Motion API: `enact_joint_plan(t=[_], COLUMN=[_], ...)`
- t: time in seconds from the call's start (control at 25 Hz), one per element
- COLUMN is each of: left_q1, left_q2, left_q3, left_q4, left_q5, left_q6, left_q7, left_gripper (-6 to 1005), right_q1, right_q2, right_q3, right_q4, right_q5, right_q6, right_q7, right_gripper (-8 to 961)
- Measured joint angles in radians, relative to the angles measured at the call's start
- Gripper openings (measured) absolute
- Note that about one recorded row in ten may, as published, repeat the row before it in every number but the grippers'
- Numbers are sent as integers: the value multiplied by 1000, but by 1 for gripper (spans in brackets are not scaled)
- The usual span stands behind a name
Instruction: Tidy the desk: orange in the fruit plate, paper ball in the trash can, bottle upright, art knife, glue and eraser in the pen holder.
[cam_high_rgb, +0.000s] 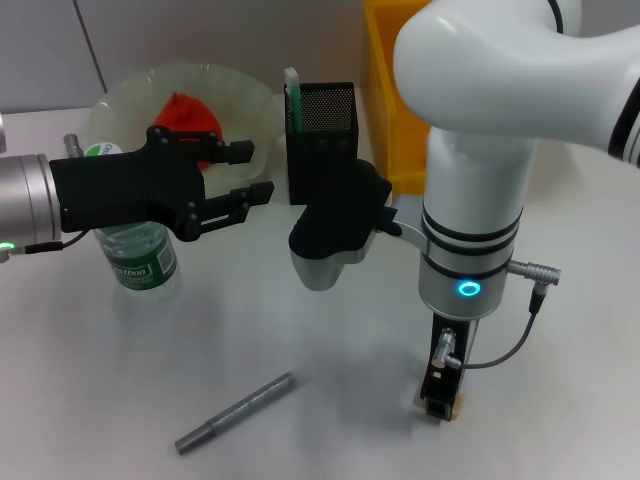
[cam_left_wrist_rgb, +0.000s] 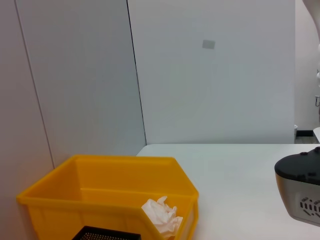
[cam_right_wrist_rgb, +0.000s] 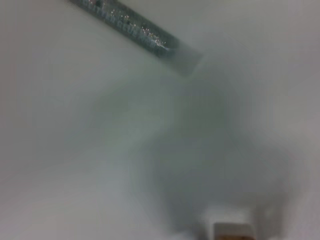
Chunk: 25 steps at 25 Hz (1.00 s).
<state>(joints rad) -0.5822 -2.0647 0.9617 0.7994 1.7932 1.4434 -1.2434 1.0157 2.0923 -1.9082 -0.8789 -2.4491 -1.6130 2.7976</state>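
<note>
Left gripper (cam_high_rgb: 250, 172) hovers above the desk (cam_high_rgb: 90, 400) at far left, jaws part open with nothing between them, its black body covering the upper part of the bottle (cam_high_rgb: 138, 255), which stands upright just beneath it. Behind that, the fruit plate (cam_high_rgb: 125, 100) holds the orange (cam_high_rgb: 185, 112), partly screened by the same gripper. Near the front, the glue (cam_high_rgb: 235, 411) lies flat on the bare desk, well apart from everything else; the right wrist view shows it (cam_right_wrist_rgb: 135, 32) too. Centre back, the pen holder (cam_high_rgb: 322, 125) has the art knife (cam_high_rgb: 293, 95) standing in it; the right arm's wrist camera mount blocks the holder's lower front. The trash can (cam_left_wrist_rgb: 107, 187) sits just beside the holder, paper ball (cam_left_wrist_rgb: 162, 216) inside. Right gripper (cam_high_rgb: 440, 405) points straight down at the desk, tips at the eraser (cam_high_rgb: 458, 408); cannot tell how its jaws stand. A pale block (cam_right_wrist_rgb: 230, 227) shows close under the right wrist camera.
</note>
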Motion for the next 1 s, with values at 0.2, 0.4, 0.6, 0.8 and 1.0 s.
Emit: enact_joint_plan(t=[0.2,0.4,0.6,0.8,1.0], left_q1=[-2,-2,-2,-2,-2], left_q2=[0,0,0,0,0], left_q3=[0,0,0,0,0], left_q4=[-3,-3,-3,-3,-3], left_q5=[0,0,0,0,0], left_q6=[0,0,0,0,1], left_q7=[7,9,9,9,9], left_gripper=[467,467,466,466,466], right_q1=[0,0,0,0,0], right_q2=[0,0,0,0,0], right_q3=[0,0,1,1,5], right_q4=[0,0,0,0,-2], right_q5=[1,1,1,1,1], right_q6=[1,1,1,-1,-5], right_q7=[0,0,0,0,0], right_gripper=[374,373,371,314,265])
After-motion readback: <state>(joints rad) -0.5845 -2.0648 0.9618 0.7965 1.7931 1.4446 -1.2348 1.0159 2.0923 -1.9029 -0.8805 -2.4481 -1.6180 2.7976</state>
